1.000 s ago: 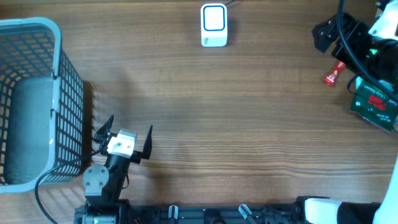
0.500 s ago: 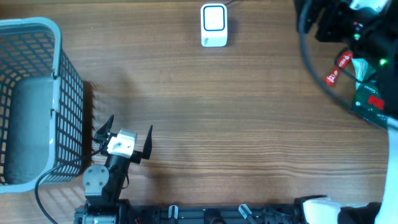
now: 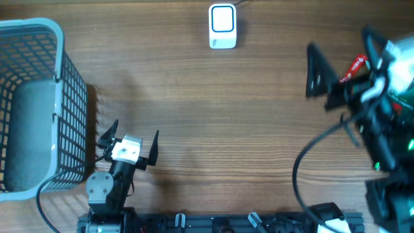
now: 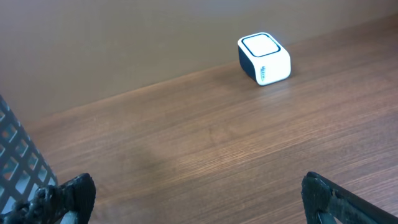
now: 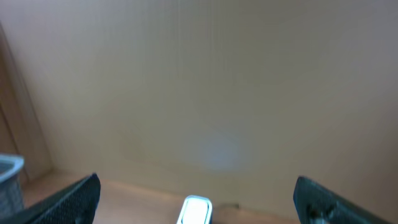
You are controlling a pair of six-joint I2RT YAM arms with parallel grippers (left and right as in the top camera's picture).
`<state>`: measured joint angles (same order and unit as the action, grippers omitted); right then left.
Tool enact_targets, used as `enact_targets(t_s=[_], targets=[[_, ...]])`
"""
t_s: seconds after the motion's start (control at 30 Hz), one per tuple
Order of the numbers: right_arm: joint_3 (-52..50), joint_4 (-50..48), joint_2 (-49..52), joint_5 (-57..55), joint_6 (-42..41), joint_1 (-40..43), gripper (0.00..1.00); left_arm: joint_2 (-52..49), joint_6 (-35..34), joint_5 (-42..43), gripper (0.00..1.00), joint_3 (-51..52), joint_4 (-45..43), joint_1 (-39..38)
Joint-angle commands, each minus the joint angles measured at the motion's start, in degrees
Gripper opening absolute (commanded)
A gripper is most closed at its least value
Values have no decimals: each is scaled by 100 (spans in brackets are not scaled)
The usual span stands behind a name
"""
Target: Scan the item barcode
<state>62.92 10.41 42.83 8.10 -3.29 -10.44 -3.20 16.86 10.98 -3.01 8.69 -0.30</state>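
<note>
The white barcode scanner (image 3: 222,26) with a blue-rimmed window stands at the far middle of the table. It also shows in the left wrist view as the scanner (image 4: 264,58) and low in the right wrist view as the scanner (image 5: 195,213). A small red packet (image 3: 354,68) and a green pack (image 3: 402,101) lie at the right, partly under my right arm. My right gripper (image 3: 341,57) hangs open and empty just left of them, blurred by motion and facing the scanner. My left gripper (image 3: 129,138) rests open and empty near the front left.
A grey plastic basket (image 3: 35,103) stands at the left edge, and its mesh (image 4: 15,158) is close to my left fingers. The right arm's black cable (image 3: 304,162) loops over the table's right side.
My right arm has turned and risen a little near the far right corner, and its open gripper now sits left of the red packet. The left arm has not moved.
</note>
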Motion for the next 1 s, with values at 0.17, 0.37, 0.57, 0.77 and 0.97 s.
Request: enact_targets(t_s=[0.17,0.37,0.57,0.77,0.97], targets=[[-3488,-2149,-2485,52,-243,415,100,2,52,-13,100,44,-22,-20],[-4942,-3191,-3556,50,-420,831,100,2,52,-15,100,44,-22,-20],[-5890,-3766,-4186,-319,-415,903,100,2,52,-13,100,44,-22,-20],[-6262,-4242,-4264,-367,-232,935,100,2,52,-13,100,44,-22,-20],[-6262,-2876,-4264,-643,-120,935,100,2,52,-13,100,44,-22,-20]])
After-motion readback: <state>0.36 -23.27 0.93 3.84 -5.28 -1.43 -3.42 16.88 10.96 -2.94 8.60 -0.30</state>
